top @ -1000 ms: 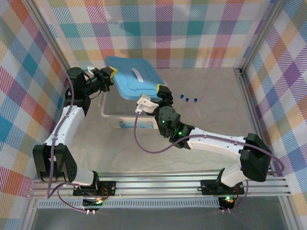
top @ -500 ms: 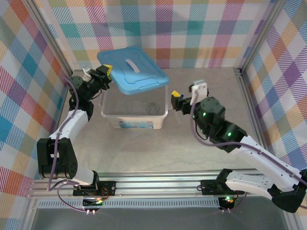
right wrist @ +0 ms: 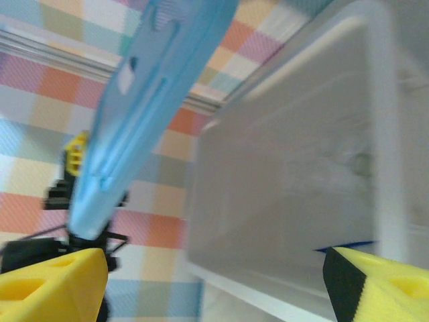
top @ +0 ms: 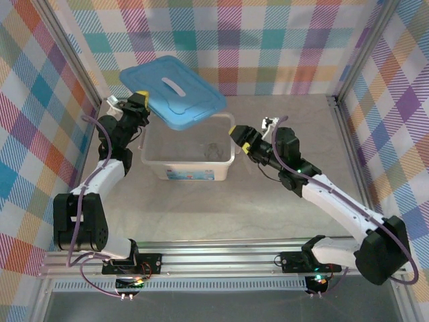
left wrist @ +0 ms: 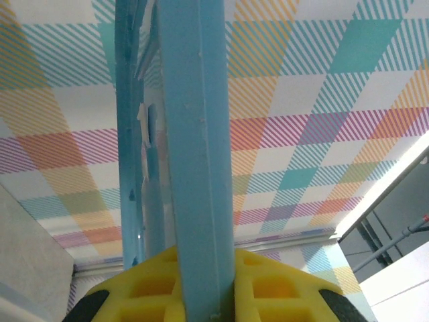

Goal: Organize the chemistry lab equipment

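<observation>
My left gripper (top: 142,99) is shut on the edge of the flat blue lid (top: 173,90), holding it tilted in the air above the back left of the translucent plastic box (top: 155,161). In the left wrist view the lid's rim (left wrist: 194,134) runs up between the yellow pads of that gripper (left wrist: 204,272). A small clear glass piece of lab equipment (top: 213,151) sits inside the box. My right gripper (top: 240,141) hangs open just outside the box's right rim, holding nothing. Its wrist view looks into the box (right wrist: 288,168) between the fingers of the gripper (right wrist: 214,285).
Plaid walls close in the table on three sides, with metal posts at the corners. The box stands in the middle of the grey tabletop (top: 201,208). The raised lid (right wrist: 141,114) overhangs the box's far left corner. Open tabletop lies in front of the box.
The left gripper has carried the lid to the back left, uncovering the box. The right arm drew away from the lid, swung right, and now faces the box's right rim.
</observation>
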